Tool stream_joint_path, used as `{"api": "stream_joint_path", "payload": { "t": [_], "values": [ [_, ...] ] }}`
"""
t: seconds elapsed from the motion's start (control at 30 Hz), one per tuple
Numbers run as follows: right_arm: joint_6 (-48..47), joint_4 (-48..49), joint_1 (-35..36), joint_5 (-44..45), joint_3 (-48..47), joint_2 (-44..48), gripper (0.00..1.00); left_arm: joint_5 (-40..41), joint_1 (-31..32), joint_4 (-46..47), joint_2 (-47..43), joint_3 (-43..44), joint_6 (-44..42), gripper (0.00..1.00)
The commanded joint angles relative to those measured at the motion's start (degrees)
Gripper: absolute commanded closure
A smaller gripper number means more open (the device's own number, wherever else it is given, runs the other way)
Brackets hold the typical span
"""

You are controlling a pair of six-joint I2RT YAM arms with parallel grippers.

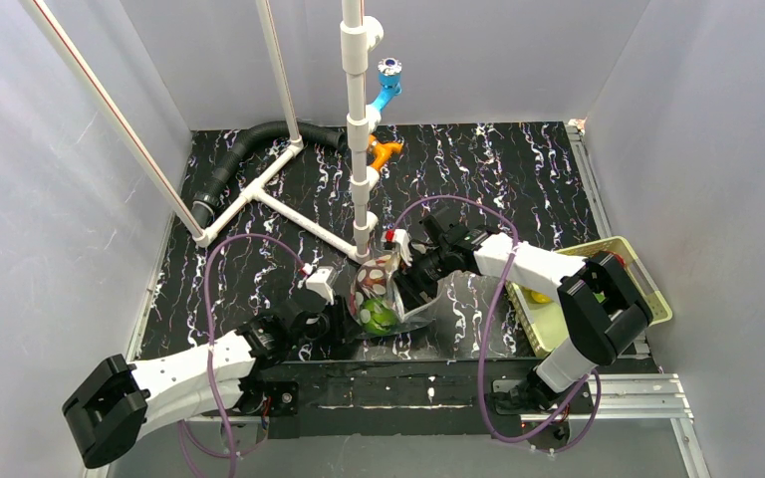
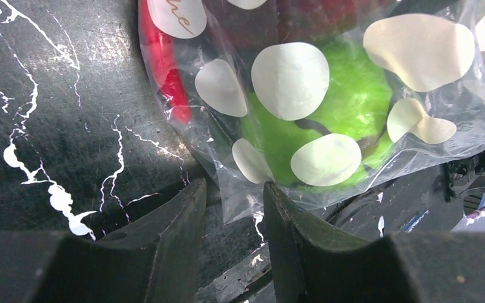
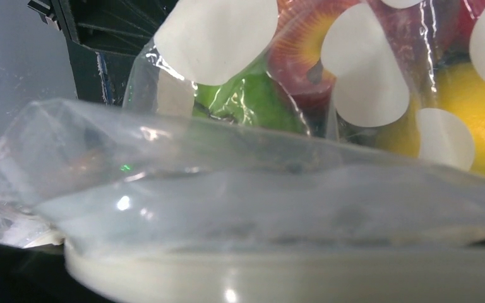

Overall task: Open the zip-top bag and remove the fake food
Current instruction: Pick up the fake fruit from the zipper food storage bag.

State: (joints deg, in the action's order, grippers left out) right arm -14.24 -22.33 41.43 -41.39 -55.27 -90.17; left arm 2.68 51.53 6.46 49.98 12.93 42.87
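Zip-top bag stands on the marbled black table, near its front edge, between the two arms. Fake food not yet out: green piece, red piece, yellow piece and a red-and-yellow piece all sit behind the dotted film. Cannot tell whether the zip is open; no view shows the seal plainly. Judgement: early stage, with the removal left to do and perhaps the opening as well.

Left gripper: jaws apart, a lower corner of the bag dipping into the gap, not pinched.

Right gripper: at the bag's mouth in the top view. Its own camera is filled by blurred film, fingers hidden, so its state cannot be told.

Only the top view gives the layout and the mesh basket off to the right. Only the wrist views separate the pieces by colour
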Motion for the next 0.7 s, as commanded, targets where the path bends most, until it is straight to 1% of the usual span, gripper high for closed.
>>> {"api": "stream_joint_path", "payload": {
  "t": [0.0, 0.37, 0.5, 0.53, 0.57, 0.6, 0.67],
  "values": [
    [-1.02, 0.35, 0.71, -1.94, -0.26, -0.71, 0.3, -0.8, -0.18, 1.5, 0.66, 1.53, -0.2, 0.63],
    [-1.02, 0.19, 0.93, -1.9, -0.38, -1.01, 0.29, -2.68, -0.18, 3.83, 4.45, 2.36, -0.59, 0.63],
    [-1.75, -0.48, 1.31, -3.32, -0.45, -1.53, 0.28, -2.68, -0.13, 4.24, 4.82, 2.66, -0.59, 0.63],
    [-2.13, -0.75, 1.43, -4.53, -0.52, -1.56, 0.18, -2.68, -0.17, 4.28, 4.92, 2.77, -0.67, 0.63],
    [-2.37, -1.12, 1.6, -5.51, -0.61, -1.54, 0.04, -2.68, -0.2, 4.41, 4.99, 2.91, -0.75, 0.63],
    [-2.53, -1.28, 1.75, -6.38, -0.72, -1.5, 0.02, -2.68, -0.16, 4.55, 5.16, 3.11, -0.96, 0.63],
    [-2.63, -1.49, 2.34, -6.41, -0.94, -1.48, 0.02, -2.68, -0.14, 5.27, 6.1, 3.68, -1.35, 0.63]
  ]
}}
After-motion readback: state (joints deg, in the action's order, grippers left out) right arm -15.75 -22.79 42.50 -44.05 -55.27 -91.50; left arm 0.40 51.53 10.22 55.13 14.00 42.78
